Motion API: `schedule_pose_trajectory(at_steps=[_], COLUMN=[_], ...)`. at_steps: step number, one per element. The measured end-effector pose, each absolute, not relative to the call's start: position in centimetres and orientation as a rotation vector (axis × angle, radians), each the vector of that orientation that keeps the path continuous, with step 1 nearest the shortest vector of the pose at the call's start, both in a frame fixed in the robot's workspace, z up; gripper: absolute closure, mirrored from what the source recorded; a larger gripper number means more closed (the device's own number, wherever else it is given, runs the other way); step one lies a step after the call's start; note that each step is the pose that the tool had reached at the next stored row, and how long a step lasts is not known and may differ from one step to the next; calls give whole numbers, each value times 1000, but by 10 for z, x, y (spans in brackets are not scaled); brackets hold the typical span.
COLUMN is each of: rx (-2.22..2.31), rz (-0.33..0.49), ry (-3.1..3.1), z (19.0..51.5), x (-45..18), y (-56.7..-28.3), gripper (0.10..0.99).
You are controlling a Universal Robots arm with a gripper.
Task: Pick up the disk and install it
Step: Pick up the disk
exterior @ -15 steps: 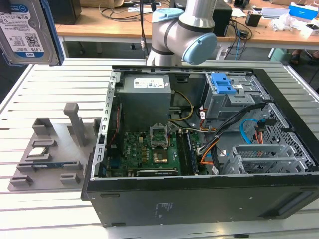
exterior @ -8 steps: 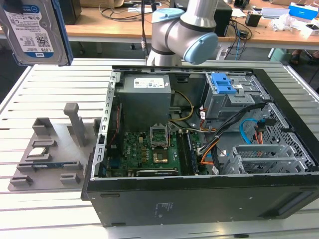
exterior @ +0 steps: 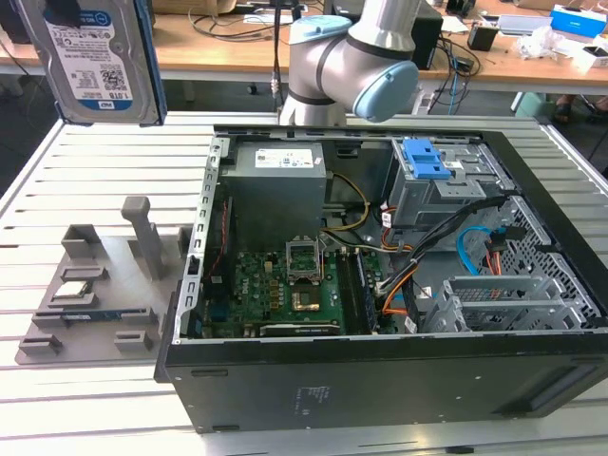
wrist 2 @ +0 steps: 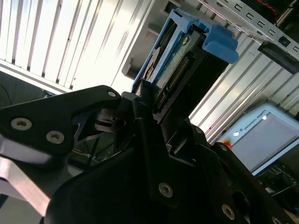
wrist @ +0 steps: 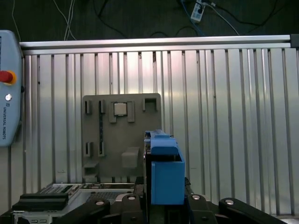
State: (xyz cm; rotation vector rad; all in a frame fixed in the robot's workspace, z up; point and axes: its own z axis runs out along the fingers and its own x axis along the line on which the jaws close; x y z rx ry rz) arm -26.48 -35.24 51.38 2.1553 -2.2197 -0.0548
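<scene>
The disk (exterior: pixel 95 57), a silver drive with a white-and-blue label in blue side rails, hangs high above the table at the exterior view's left, well clear of the grey fixture plate (exterior: pixel 95 285). In the second wrist view the disk (wrist 2: pixel 175 60) stands on edge, its connector end clamped between my black fingers (wrist 2: pixel 140 121); my gripper (wrist 2: pixel 149 100) is shut on it. In the first wrist view the disk's blue rail (wrist: pixel 166 172) rises out of my gripper (wrist: pixel 163 205), above the slatted table.
The open computer case (exterior: pixel 380 285) lies on the slatted table, with a grey power supply box (exterior: pixel 275 180) and a blue-clipped drive cage (exterior: pixel 425 159) inside. The fixture plate (wrist: pixel 121 135) carries a processor chip (wrist: pixel 120 108). A teach pendant (wrist: pixel 7 88) lies at the table's edge.
</scene>
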Motion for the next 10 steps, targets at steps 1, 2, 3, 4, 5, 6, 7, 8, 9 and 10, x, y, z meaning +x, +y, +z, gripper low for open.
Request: schedule_pose_trajectory(at_steps=[1,2,3,4,5,6,7,8,9,10], rx=[2155,2155,2155,2154,2154,2154,2154,2154,2153,2153], rz=[-55,-56,-56,-57,-57,-58,-58,-59,-59,-60], ry=[-2220,-2219,-2219,-2219,-2218,-2218,-2218,-2218,-2218,-2217], z=[514,514,514,514,514,514,514,514,514,514], x=[-259,-255,-251,-249,-243,-238,-234,-229,-227,-223], y=[-352,-352,-352,-352,-352,-352,-352,-352,-352,-352], gripper=[725,725,725,725,725,725,725,725,725,725])
